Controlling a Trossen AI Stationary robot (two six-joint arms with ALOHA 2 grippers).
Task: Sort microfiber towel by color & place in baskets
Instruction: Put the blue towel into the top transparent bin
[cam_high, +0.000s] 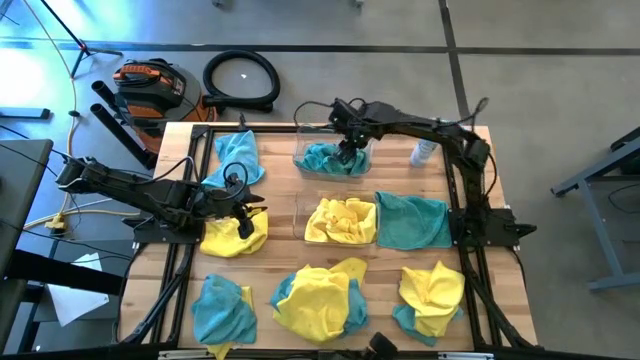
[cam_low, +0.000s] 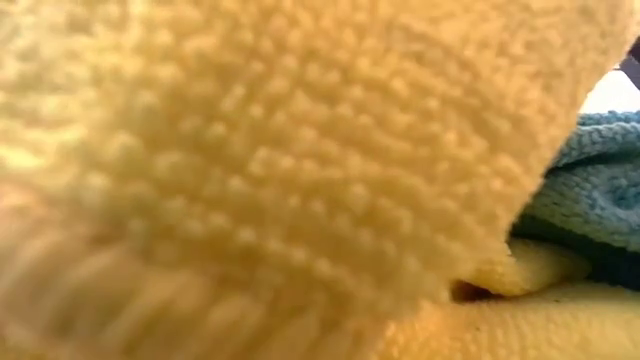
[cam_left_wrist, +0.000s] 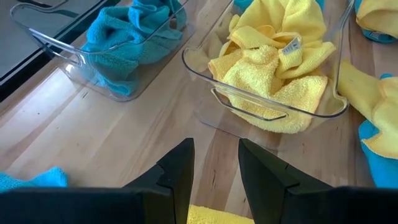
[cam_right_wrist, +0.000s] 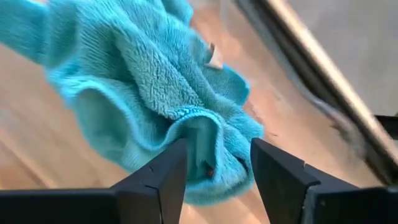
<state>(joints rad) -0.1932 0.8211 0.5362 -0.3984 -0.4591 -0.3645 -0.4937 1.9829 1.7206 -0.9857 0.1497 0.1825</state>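
Teal-blue microfiber towel (cam_right_wrist: 155, 93), crumpled, is seen lying in the far clear plastic basket (cam_high: 300, 150), directly under the right gripper (cam_high: 348, 150). That gripper's fingers stand apart, straddling a fold of the cloth without clamping it; the drop appears done, and a straight lift out is judged sufficient.

Near clear plastic basket (cam_left_wrist: 199, 68) is seen filled with yellow microfiber cloths (cam_left_wrist: 273, 74).

Left gripper (cam_high: 243, 212) is found at the left of the table, fingers apart and holding nothing, poised directly over a loose bright yellow towel (cam_high: 235, 238). This towel lies below it and to the left of the yellow basket, so the left arm is clearly the nearer one; no long axis can be made out in the bunched cloth.
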